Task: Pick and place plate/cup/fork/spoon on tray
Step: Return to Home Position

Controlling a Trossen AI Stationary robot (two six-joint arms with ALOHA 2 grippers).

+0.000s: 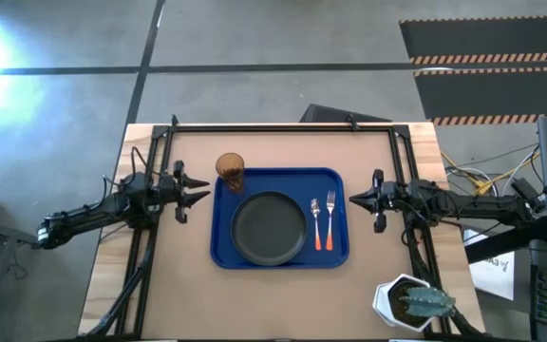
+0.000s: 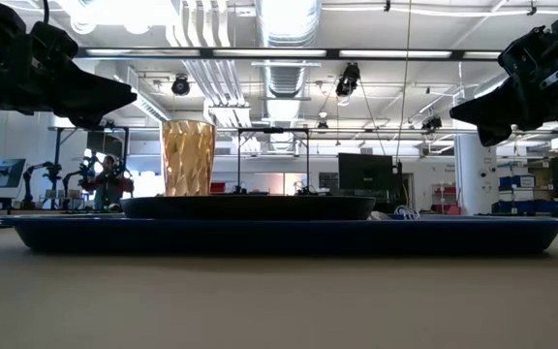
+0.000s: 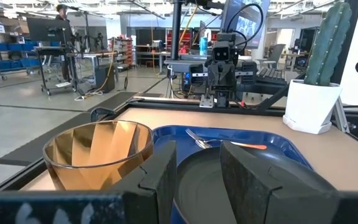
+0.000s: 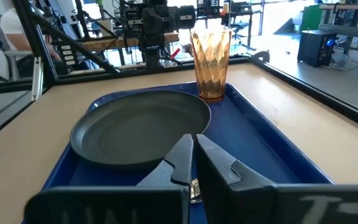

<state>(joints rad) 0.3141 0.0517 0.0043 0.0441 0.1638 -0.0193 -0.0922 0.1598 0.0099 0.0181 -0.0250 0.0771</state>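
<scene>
The blue tray [image 1: 335, 252] lies mid-table. On it rest the dark plate [image 1: 270, 228], the amber cup [image 1: 231, 171] upright in the tray's far left corner, and the silver fork [image 1: 330, 211] beside the orange-handled spoon [image 1: 316, 228] at the plate's right. My left gripper [image 1: 204, 191] hovers open just left of the tray, near the cup [image 3: 98, 152], and holds nothing. My right gripper [image 1: 354, 198] hovers shut just right of the tray, near the fork, and holds nothing. In the right wrist view the plate [image 4: 138, 127] and the cup [image 4: 211, 59] show beyond its fingers.
A white hexagonal pot with a cactus [image 1: 411, 302] stands at the table's near right corner. A dark metal frame [image 1: 283, 125] runs along the far edge and down both sides. Bare tabletop lies in front of the tray.
</scene>
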